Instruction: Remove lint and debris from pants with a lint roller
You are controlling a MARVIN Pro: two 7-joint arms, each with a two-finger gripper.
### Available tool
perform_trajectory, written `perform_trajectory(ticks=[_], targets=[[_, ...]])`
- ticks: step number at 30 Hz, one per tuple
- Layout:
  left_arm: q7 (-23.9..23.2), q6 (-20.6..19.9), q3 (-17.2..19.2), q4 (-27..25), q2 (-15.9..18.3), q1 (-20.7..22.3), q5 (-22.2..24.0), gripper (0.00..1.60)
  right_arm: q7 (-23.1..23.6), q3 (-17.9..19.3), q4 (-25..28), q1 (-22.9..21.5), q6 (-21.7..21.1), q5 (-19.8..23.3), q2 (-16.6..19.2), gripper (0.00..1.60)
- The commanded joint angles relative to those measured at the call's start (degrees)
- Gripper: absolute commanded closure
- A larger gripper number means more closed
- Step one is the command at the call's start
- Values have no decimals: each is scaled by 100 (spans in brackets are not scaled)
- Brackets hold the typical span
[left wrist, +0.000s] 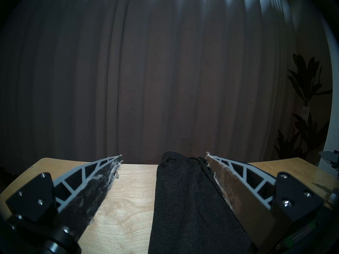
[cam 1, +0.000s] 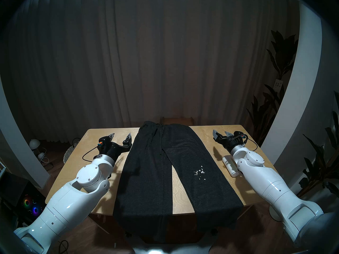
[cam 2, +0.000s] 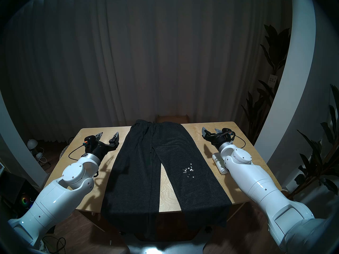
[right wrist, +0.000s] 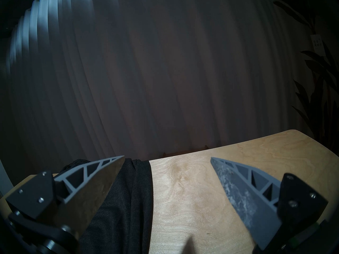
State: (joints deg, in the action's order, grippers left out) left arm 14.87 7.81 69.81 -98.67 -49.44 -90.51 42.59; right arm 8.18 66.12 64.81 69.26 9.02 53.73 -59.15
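Dark charcoal pants [cam 1: 152, 173] [cam 2: 139, 174] lie flat along the wooden table [cam 1: 200, 138], waist at the far edge, legs hanging over the near edge. White lint and debris [cam 1: 199, 172] [cam 2: 188, 170] sit on the right leg. The white lint roller [cam 1: 229, 164] [cam 2: 218, 162] lies on the table right of the pants, partly hidden under my right arm. My left gripper [cam 1: 121, 135] [left wrist: 164, 157] is open and empty, left of the waist [left wrist: 183, 184]. My right gripper [cam 1: 221, 133] [right wrist: 167, 157] is open and empty, beyond the roller, right of the pants [right wrist: 128, 202].
A curtain hangs behind the table. A wooden chair back [cam 1: 177, 120] stands at the far edge. Plants [cam 1: 275, 105] stand at the right. A woven basket [cam 1: 70, 151] and small lamps [cam 1: 34, 144] are on the floor at the left.
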Motion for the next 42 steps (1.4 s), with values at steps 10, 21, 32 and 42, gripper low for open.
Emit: perform_trajectory(ticks=[10,21,32,42], targets=[[-58,99,314,-372,104,-69,382,0,-564,1228,454,160,-206,1957,-647,0],[-154,21,362,-414,174,-51,628,0,-1563,1806,1129,171,-1512,3593,-647,0],[-367,-105,343,-340,292,65,804,0,-2538,2577,1854,350,-2183,5153,-905,0],[-359,-215,384,-392,217,147,1061,0,-3000,3066,2593,932,-2392,6091,-924,0]])
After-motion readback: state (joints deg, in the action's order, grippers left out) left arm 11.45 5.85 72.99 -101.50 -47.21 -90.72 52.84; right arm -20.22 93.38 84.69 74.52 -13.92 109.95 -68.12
